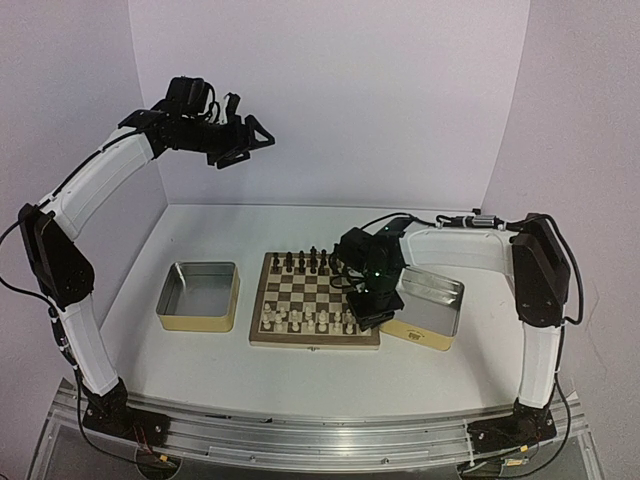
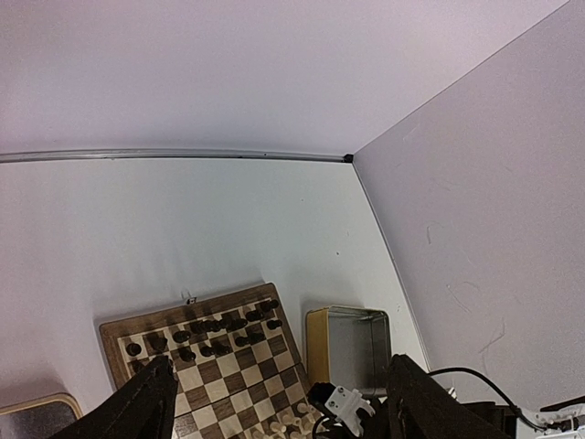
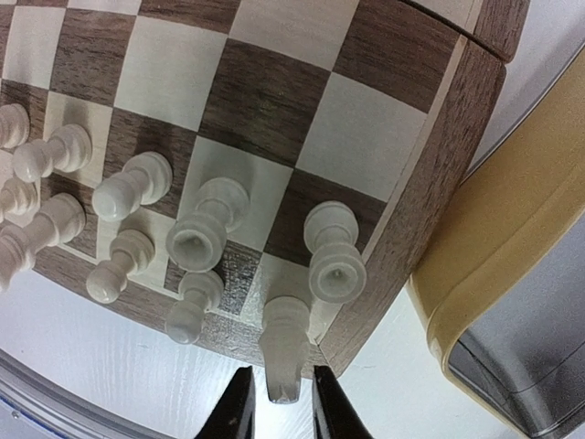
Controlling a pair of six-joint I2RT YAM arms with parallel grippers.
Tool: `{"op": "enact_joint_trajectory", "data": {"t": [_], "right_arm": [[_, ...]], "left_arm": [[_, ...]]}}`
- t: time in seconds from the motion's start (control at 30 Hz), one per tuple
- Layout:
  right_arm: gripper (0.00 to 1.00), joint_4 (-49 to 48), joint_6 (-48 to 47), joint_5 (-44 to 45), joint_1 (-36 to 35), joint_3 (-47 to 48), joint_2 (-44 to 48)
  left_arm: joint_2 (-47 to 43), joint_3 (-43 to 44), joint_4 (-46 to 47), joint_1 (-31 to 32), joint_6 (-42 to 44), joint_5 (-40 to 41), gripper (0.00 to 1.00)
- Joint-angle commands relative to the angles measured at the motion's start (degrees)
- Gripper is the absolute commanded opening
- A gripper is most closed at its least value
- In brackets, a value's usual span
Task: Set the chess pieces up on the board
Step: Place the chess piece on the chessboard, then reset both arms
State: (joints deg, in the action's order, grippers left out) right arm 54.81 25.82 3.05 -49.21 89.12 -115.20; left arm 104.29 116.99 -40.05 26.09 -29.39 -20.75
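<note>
The board (image 1: 258, 312) lies mid-table, dark pieces along its far rows and cream chess pieces (image 1: 310, 318) along its near rows. My right gripper (image 1: 372, 312) hangs low over the board's near right corner. In the right wrist view its fingers (image 3: 239, 407) stand slightly apart on either side of a cream piece (image 3: 285, 347) that rests upright on the corner square, with a thin gap on each side. Its neighbours (image 3: 334, 251) stand close by. My left gripper (image 1: 248, 140) is raised high at the back left, open and empty, its fingers (image 2: 137, 407) wide apart.
An open metal tin (image 1: 198, 295) with yellowish sides sits left of the board. A second tin (image 1: 432, 305) lies right against the board's right edge, beside my right gripper; its yellow wall (image 3: 512, 247) is near the corner square. Walls close the back and sides.
</note>
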Motion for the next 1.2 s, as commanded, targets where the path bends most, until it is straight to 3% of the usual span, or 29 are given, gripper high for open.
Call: {"op": "enact_joint_trajectory", "data": {"t": [0.0,0.17,0.53,0.83,0.9,1.07,1.17], "right_arm": [[0.25,0.1,0.5,0.5,-0.2,0.4,-0.2],[0.27,0.1,0.2,0.4,-0.2,0.8,-0.2],[0.43,0.8,-0.3,0.8,-0.2,2.4,2.3],[0.45,9.2,-1.0,7.0,0.0,13.9,8.4],[0.5,10.5,-1.8,10.3,0.1,18.0,8.9],[0.84,10.7,-5.4,24.3,0.5,28.6,8.7],[0.87,10.5,-8.1,28.9,1.8,34.4,6.5]], "left_arm": [[-0.1,2.1,0.6,0.1,1.2,0.6,0.78],[-0.1,2.2,0.6,0.1,1.3,0.7,0.78],[-0.1,2.2,0.9,0.1,1.5,0.8,0.78],[0.0,2.4,0.3,0.1,1.0,1.8,0.78],[0.0,2.0,0.3,0.1,0.9,2.1,0.79],[0.3,2.3,-0.1,0.1,0.6,2.9,0.79],[0.3,2.7,-0.7,0.0,0.5,3.7,0.79]]}}
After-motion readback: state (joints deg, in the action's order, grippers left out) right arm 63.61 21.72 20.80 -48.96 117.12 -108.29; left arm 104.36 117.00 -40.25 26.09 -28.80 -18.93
